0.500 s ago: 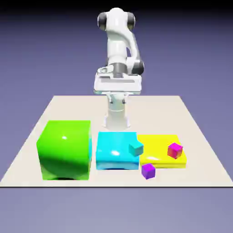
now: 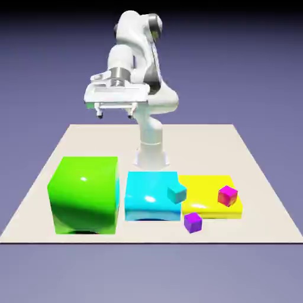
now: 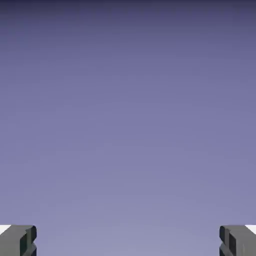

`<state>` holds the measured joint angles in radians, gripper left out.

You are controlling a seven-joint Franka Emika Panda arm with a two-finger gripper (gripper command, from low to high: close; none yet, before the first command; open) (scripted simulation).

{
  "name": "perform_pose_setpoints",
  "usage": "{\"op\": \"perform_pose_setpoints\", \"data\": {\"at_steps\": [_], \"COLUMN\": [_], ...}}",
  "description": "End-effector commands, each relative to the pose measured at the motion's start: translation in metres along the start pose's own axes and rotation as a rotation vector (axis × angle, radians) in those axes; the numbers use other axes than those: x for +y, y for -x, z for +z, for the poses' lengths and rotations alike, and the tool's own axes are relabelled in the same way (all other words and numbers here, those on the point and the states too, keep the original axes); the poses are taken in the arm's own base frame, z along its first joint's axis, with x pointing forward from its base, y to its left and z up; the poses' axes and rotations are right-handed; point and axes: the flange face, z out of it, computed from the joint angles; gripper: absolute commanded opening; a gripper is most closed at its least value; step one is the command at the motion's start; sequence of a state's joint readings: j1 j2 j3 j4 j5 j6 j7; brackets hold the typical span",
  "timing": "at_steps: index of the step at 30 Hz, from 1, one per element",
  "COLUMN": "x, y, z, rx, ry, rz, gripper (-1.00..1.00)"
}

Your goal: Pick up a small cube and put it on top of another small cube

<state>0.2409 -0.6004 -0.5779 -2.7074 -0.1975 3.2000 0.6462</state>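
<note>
Fingers (image 2: 115, 113): spread wide, nothing between them, high above the green block (image 2: 83, 194).
Small cubes: teal (image 2: 176, 193) on the cyan block (image 2: 151, 195); magenta (image 2: 227, 195) on the yellow slab (image 2: 208, 202); purple (image 2: 192, 222) on the table (image 2: 254, 177) before the slab.
Yellow-orange cube: not visible.

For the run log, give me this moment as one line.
gripper: open, empty, high | teal cube, magenta cube, purple cube: unstacked, untouched

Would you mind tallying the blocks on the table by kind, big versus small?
Big blocks: 2, green block, cyan block
Flat slabs: 1, yellow slab
Small cubes: 3, teal cube, magenta cube, purple cube
Total: 6
</note>
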Motion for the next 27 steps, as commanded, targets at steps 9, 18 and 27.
{"op": "perform_pose_setpoints", "data": {"at_steps": [9, 18, 27], "x": [0.073, 0.17, 0.27], "y": [-0.055, -0.074, -0.055], "z": [-0.008, -0.021, -0.028], "rx": [0.112, 0.186, 0.215], "ry": [-0.013, 0.014, 0.048], "rz": [0.045, 0.039, 0.027], "gripper": [0.0, 0.0, 0.0]}}
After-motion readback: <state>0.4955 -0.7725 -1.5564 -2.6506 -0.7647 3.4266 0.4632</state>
